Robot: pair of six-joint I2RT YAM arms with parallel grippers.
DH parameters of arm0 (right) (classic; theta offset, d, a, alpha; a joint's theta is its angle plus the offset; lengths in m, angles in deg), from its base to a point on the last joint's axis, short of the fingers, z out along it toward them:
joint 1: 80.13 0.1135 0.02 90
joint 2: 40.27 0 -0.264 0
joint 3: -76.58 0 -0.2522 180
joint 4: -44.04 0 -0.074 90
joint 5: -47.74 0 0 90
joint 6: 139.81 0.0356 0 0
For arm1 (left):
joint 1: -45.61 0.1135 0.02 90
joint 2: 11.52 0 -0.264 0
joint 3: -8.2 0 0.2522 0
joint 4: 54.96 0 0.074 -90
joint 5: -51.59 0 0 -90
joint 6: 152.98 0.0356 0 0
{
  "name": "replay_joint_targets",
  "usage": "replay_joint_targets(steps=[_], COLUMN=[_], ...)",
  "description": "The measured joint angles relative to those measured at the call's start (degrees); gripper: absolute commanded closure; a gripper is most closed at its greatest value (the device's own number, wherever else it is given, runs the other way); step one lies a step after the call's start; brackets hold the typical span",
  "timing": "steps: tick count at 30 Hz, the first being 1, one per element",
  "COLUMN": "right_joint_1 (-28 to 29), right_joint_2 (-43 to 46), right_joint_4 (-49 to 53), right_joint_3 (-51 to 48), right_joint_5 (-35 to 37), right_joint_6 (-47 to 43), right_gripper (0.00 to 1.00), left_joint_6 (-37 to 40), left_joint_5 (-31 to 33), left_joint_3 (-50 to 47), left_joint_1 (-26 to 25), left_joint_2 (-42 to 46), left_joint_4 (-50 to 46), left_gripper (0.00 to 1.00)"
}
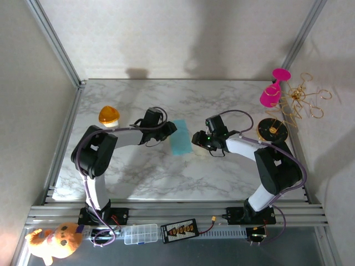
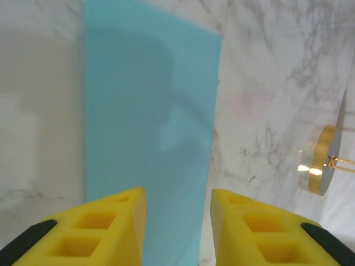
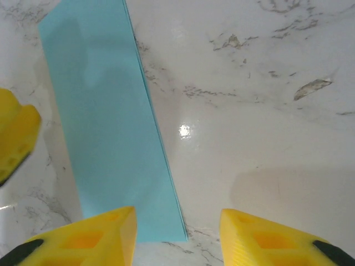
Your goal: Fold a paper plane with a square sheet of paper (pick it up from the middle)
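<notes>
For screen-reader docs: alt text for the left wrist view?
A narrow teal-blue sheet of paper lies flat on the marble table, stretching away from the open left gripper, whose yellow fingers sit at its near end. A gold disc shows at the right edge.

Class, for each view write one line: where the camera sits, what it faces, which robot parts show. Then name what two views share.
Top external: above, behind the arm bases, looking down at the marble table; both arms, left gripper and right gripper flanking the blue paper.
Left wrist: on the left arm, facing down at the paper; its yellow fingers.
Right wrist: on the right arm, facing down at the paper; its yellow fingers.
Shared: both wrist views show that paper.
</notes>
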Motion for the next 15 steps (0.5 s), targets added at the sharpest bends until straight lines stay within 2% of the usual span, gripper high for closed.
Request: replay_joint_targets(steps=[15], right_joint_1=[-0.3], right_joint_2=[-3.3], right_joint_4=[-0.5], right_joint_3=[-0.1], right_joint_5=[-6.8], right_joint_6=[1.7], right_gripper=[0.57], left_joint_6=[-0.4], left_joint_5=[2.2], left_joint_3=[-0.3], left_joint_1=[-1.3], left_joint_2=[-3.3], left_joint_4=[0.5], left_gripper=[0.7])
